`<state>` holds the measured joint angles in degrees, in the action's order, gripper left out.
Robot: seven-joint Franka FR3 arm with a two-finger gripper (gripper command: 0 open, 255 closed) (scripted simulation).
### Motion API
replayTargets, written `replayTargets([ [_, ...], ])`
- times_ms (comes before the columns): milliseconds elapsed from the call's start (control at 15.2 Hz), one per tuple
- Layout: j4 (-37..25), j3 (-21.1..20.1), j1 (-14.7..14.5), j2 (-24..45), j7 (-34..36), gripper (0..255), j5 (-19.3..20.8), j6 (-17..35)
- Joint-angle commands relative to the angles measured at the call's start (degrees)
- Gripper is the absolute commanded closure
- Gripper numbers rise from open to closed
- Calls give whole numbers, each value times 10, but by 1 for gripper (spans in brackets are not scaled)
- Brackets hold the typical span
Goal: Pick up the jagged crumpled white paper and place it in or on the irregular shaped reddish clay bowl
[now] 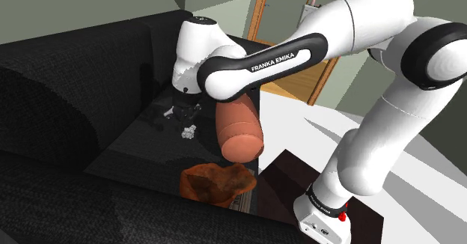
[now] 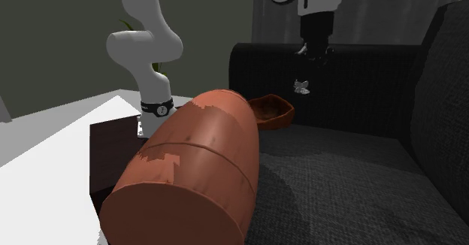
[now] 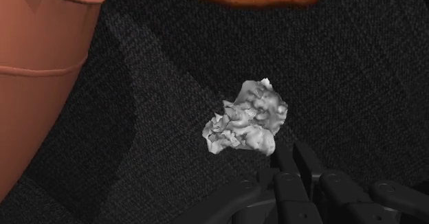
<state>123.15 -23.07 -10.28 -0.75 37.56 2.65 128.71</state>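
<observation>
You are looking at the crumpled paper point(image 1: 188, 133) lying loose on the black sofa seat point(image 1: 112, 141), a little left of the middle of the shoulder view. The fingers point(image 1: 183, 112) are hanging just above it in that frame. In the wrist view they are looking pressed together and gripping nothing. The paper is sitting just past their tips, toward the side where the big clay pot point(image 3: 38, 71) is lying, so it is beside the fingers and not between them. The lump is showing no strong long axis, so I judge you are free to choose the wrist angle. The reddish bowl point(image 1: 217, 181) is sitting lower in the shoulder view, by the seat's front edge, apart from the paper. You are probably needing to open the fingers, centre them over the paper, then descend
</observation>
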Motion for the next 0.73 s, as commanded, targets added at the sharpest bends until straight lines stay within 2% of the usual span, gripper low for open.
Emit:
replayTargets([
  [0,44,-5,-6,-37,2,255,-17,9],
  [330,145,-19,-34,-132,11,255,-65,22],
  [660,231,-33,-77,-226,27,255,-115,20],
])
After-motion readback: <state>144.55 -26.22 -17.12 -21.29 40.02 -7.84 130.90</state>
